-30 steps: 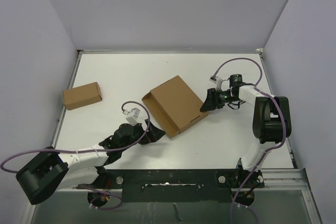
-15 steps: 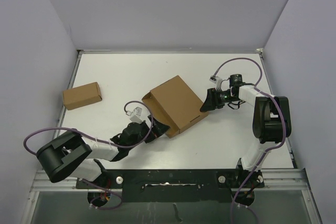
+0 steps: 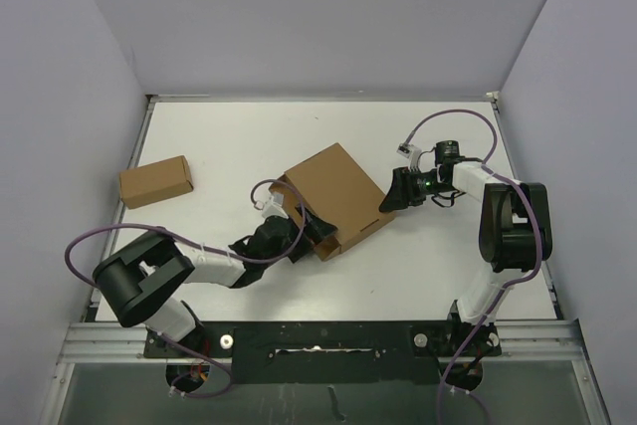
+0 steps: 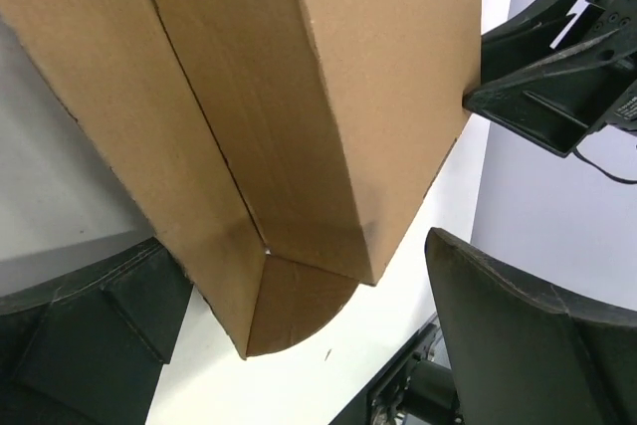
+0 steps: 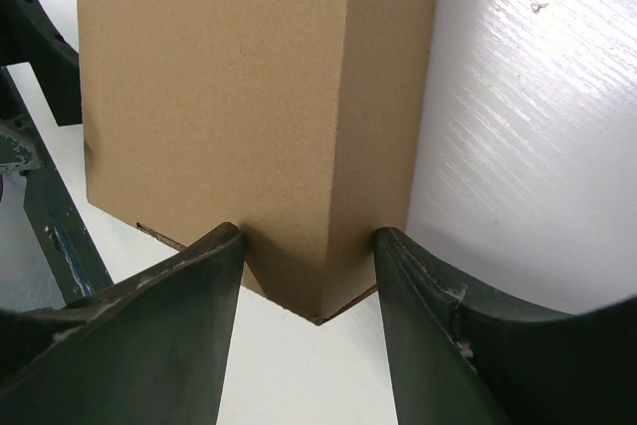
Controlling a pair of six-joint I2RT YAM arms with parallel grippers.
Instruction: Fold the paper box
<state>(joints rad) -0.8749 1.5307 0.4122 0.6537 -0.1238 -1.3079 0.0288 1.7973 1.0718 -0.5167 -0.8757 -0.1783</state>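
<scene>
The paper box [image 4: 299, 97] runs off the left wrist view's top edge.

Overhead; wrist cams close, share box [image 3: 336, 194].

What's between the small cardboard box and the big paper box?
Bare white table in the top view, except the left arm's purple cable beside the paper box.

Left gripper [image 3: 302, 233] points out toward two o'clock, jaws spread wide. My right gripper [image 3: 388, 204] aims at eight o'clock, pinching the paper box [image 3: 333, 191] corner.
</scene>
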